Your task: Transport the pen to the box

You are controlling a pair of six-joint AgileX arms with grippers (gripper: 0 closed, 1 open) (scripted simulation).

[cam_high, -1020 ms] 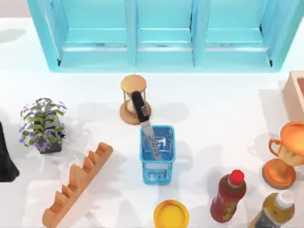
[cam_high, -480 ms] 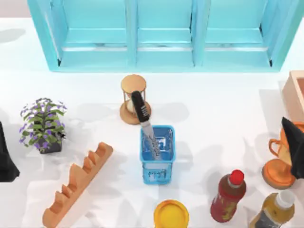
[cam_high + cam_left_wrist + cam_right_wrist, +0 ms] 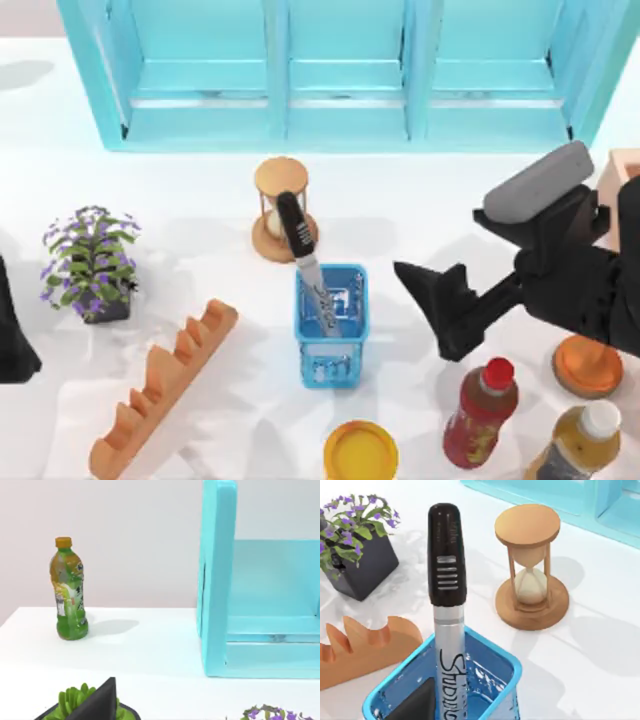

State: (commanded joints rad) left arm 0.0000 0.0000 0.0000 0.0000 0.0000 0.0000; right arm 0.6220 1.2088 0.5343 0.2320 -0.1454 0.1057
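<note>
The pen (image 3: 300, 245), with a black cap and a silver barrel with lettering, stands leaning in the small blue mesh basket (image 3: 332, 345) at the table's middle. My right gripper (image 3: 432, 310) hangs open just right of the basket, pointing at it, apart from the pen. In the right wrist view the pen (image 3: 447, 605) rises from the basket (image 3: 495, 665), with one dark fingertip (image 3: 417, 705) low in front. A corner of the tan box (image 3: 628, 162) shows at the right edge behind my right arm. My left gripper (image 3: 10, 340) is parked at the left edge.
The turquoise cabinet (image 3: 340, 70) spans the back. An hourglass (image 3: 280, 205) stands just behind the basket. A potted plant (image 3: 90, 260) and a notched wooden rack (image 3: 160, 385) lie to the left. A yellow dish (image 3: 360, 452), two bottles (image 3: 480, 410) and a trophy base (image 3: 588, 365) crowd the front right.
My right arm has swung in from the right edge to just beside the basket, covering the trophy and most of the box. The pen and left arm have not moved.
</note>
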